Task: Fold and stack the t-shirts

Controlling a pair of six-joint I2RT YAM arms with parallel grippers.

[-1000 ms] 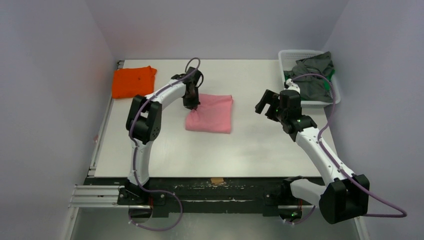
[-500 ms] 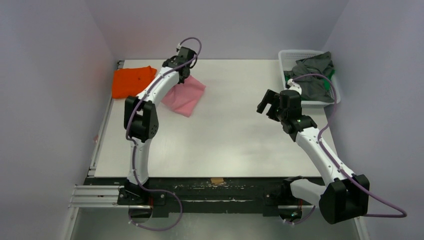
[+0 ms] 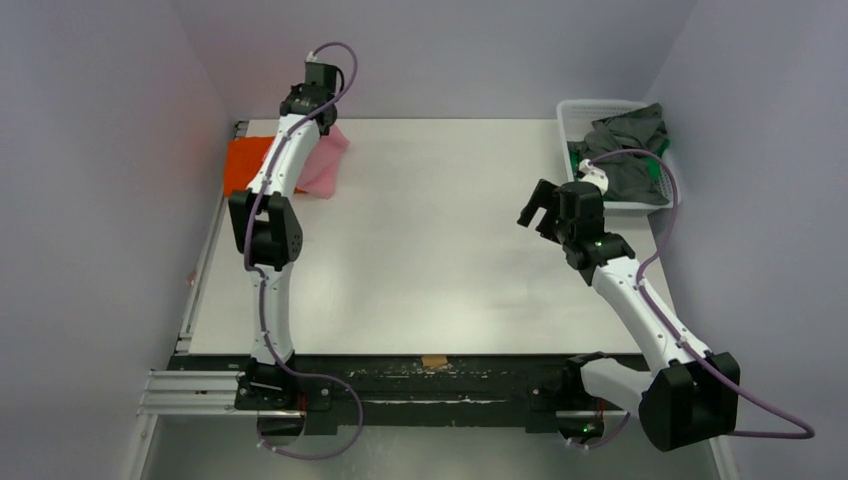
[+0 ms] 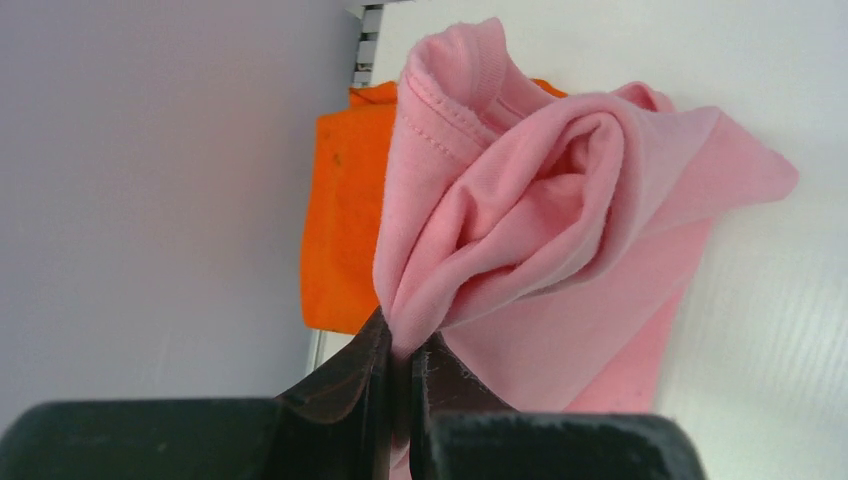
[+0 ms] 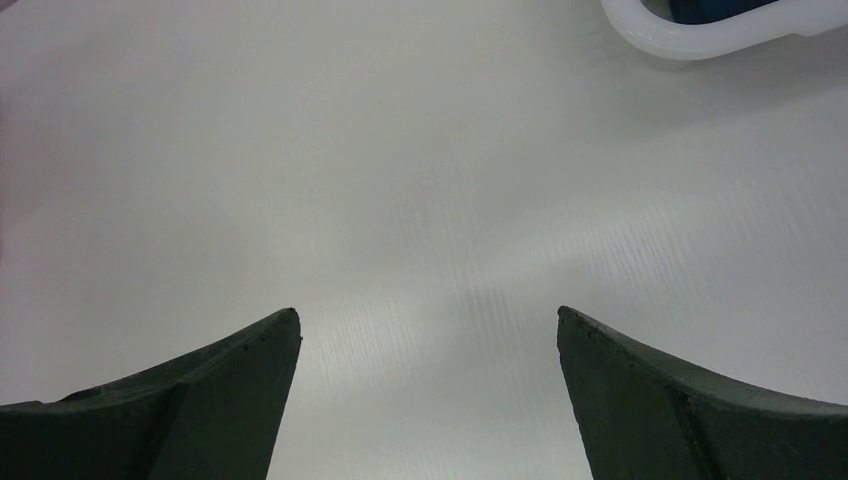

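Observation:
My left gripper (image 3: 318,108) is shut on the folded light pink t-shirt (image 3: 325,165) and holds it hanging at the far left of the table, partly over the folded orange t-shirt (image 3: 245,162). In the left wrist view the pink t-shirt (image 4: 560,200) bunches out of my pinched left gripper (image 4: 408,350), with the orange t-shirt (image 4: 340,220) behind it. My right gripper (image 3: 538,208) is open and empty above the bare table on the right; it also shows in the right wrist view (image 5: 428,318). Grey and green t-shirts (image 3: 625,150) lie in the basket.
A white basket (image 3: 592,108) stands at the far right corner; its rim shows in the right wrist view (image 5: 720,30). Purple-grey walls close in the table on the left, back and right. The white table (image 3: 450,270) stretches between the arms.
My left gripper has carried the pink t-shirt from the table's middle to the far left, over the orange t-shirt. The right arm has barely moved.

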